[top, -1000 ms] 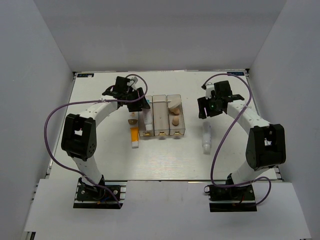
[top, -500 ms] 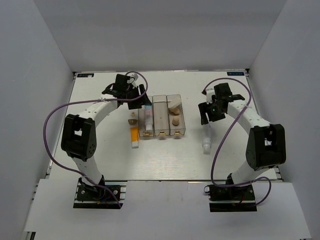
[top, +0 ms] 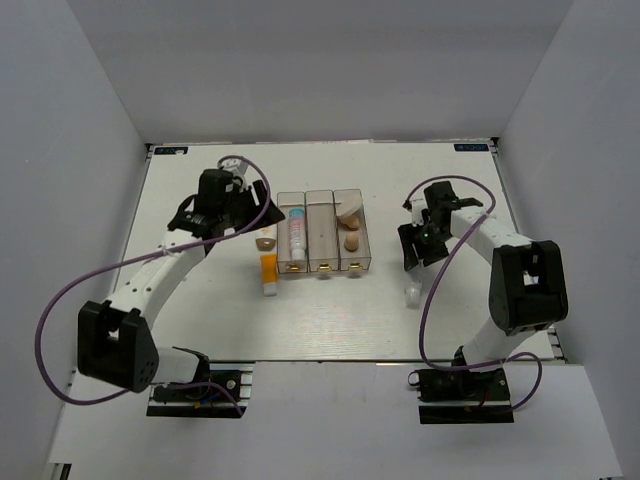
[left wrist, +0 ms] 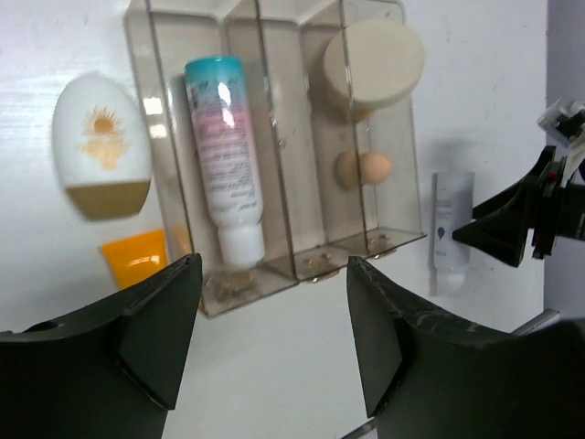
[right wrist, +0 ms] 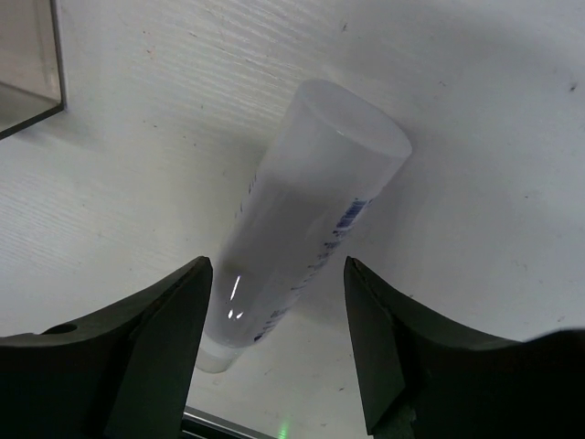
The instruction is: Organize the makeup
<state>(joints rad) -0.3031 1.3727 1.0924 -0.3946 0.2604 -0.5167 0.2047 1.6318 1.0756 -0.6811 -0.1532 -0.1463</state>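
Left gripper gapes empty above the clear rigid box. Glossy gradient tube lies in its left compartment. Right gripper spread wide, straddling the smooth cylindrical white tube on the table.

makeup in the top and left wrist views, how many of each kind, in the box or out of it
tubes: 3 (gradient tube, orange tube, plain white tube)
peach sponges: 2, as far as the views show
round puff: 1
white egg-shaped bottle: 1
total: 7
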